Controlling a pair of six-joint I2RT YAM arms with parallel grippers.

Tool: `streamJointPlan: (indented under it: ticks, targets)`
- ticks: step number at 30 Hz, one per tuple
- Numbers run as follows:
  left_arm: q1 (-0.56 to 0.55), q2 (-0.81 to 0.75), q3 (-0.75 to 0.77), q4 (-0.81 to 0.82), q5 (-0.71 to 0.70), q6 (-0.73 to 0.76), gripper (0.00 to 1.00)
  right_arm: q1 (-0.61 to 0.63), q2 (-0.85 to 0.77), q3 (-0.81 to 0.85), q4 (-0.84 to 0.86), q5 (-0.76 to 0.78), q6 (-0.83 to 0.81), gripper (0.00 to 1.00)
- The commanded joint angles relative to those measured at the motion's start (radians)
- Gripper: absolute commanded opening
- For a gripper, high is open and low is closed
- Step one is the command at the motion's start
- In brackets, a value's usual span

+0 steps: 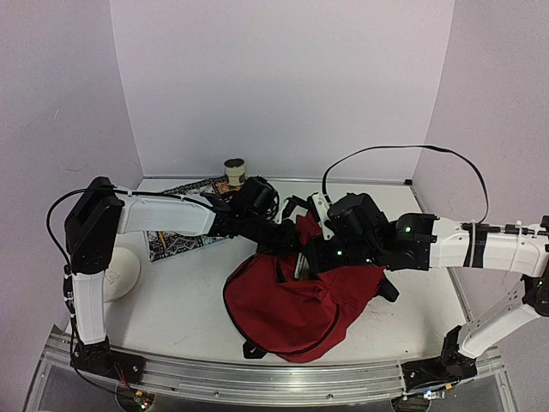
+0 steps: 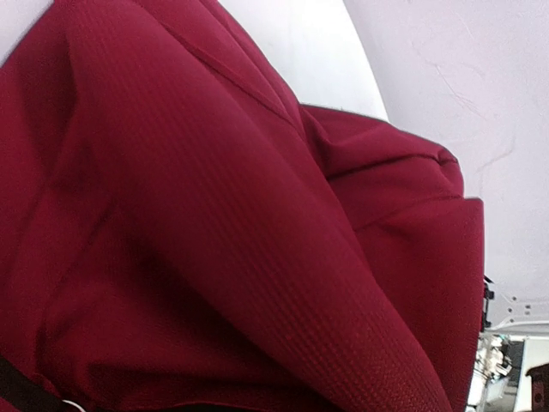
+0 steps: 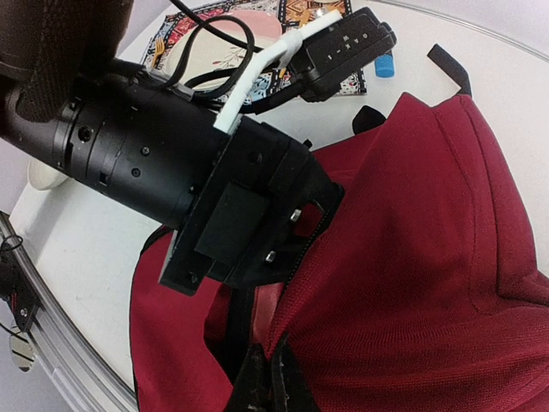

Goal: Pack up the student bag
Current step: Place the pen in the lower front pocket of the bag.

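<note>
student bag (image 1: 292,305) against left gripper (image 3: 296,245), apparently pinched

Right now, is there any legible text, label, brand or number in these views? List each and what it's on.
None can be read in any view.
Patterned printed sheet: multicoloured print, too blurred to tell if it has words.
White round object: faint mark, too small to read.
Student bag: plain red fabric, no label or logo showing.
</note>
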Motion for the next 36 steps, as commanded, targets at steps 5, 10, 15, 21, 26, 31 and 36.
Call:
streamJointPlan:
  ticks: [5,10,15,21,26,31,36]
  targets:
    - [-0.003,-0.011,0.047,0.075,-0.161,0.014,0.20,0.025,-0.058,0.006,0.059,-0.038,0.014,0.00]
    - [-0.022,-0.036,0.006,0.080,-0.157,-0.008,0.36,0.026,-0.063,0.002,0.059,-0.007,0.014,0.00]
    - [-0.028,-0.121,-0.057,0.078,-0.161,-0.015,0.41,0.026,-0.062,-0.006,0.059,0.012,0.015,0.00]
    - [-0.027,-0.261,-0.186,0.061,-0.185,-0.006,0.42,0.024,-0.075,-0.038,0.050,0.083,0.018,0.00]
    - [0.000,-0.334,-0.235,-0.023,-0.282,0.029,0.44,0.024,-0.074,-0.066,0.037,0.113,0.021,0.00]
    - [0.084,-0.316,-0.218,-0.048,-0.296,0.040,0.48,0.025,-0.064,-0.083,0.036,0.091,0.030,0.00]
    - [0.144,-0.209,-0.098,-0.075,-0.335,0.082,0.49,0.025,-0.066,-0.097,0.035,0.076,0.038,0.00]
